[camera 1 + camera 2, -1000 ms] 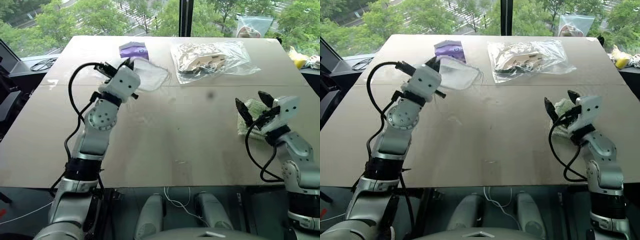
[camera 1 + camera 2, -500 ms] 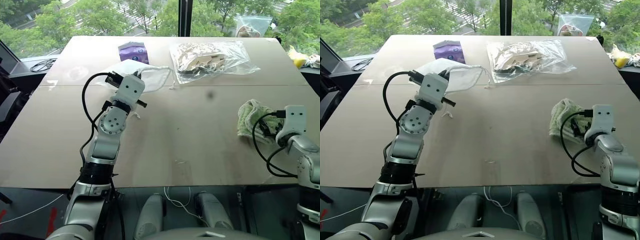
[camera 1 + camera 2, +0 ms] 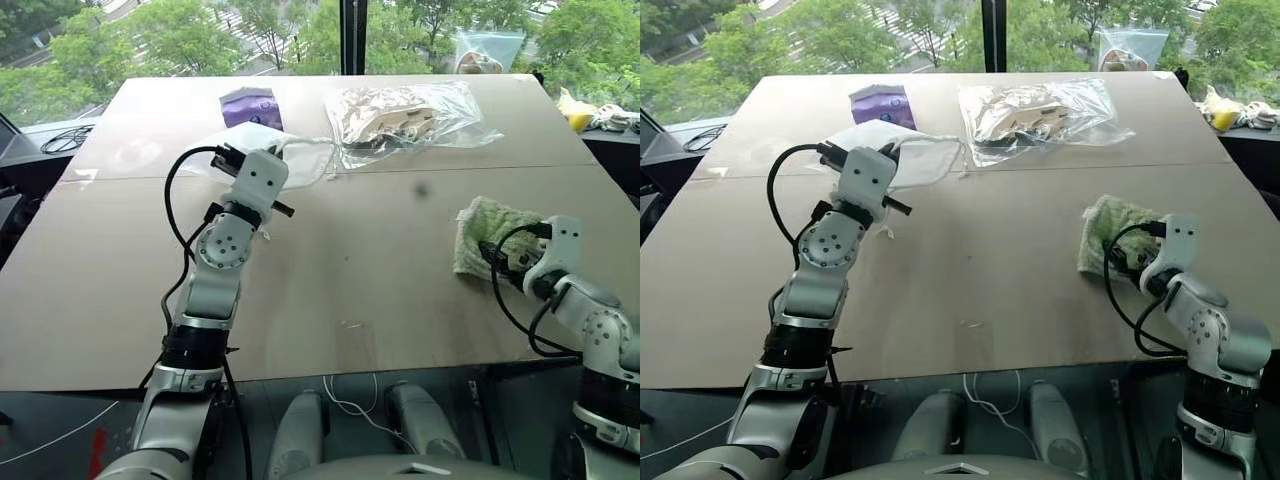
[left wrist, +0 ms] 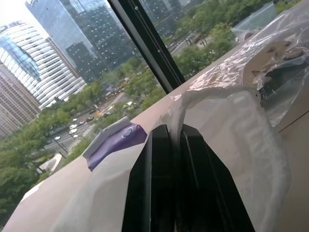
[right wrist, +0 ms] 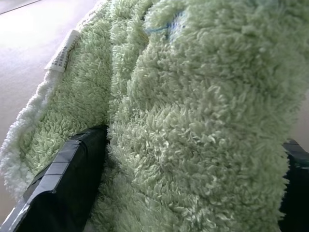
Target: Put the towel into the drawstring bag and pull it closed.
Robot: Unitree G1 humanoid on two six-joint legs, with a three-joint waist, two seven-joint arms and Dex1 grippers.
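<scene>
1. On the left side of the table (image 3: 330, 300), the drawstring bag (image 3: 275, 150) is pinched at its near edge by the left gripper (image 4: 174, 145); the two black fingers are pressed together on the thin white fabric. The rest of the bag lies on the table, with the purple pack (image 3: 245, 104) just behind it and the clear plastic bag (image 3: 410, 118) to its right.

2. That pinch is probably best kept firm and lifted a bit, so the mouth gets pulled open instead of lying flat.

3. Over on the right, the towel (image 3: 490, 232) lies bunched near the table's right edge, well apart from the bag.

4. The right gripper (image 5: 188, 159) is set down over it, fingers spread wide with a thick fold of green terry between them, not yet squeezed as far as can be told.

5. A deep bite on that fold looks like the way to go. If only the fluffy edge gets caught, the towel could slip out when carried across to the bag.
</scene>
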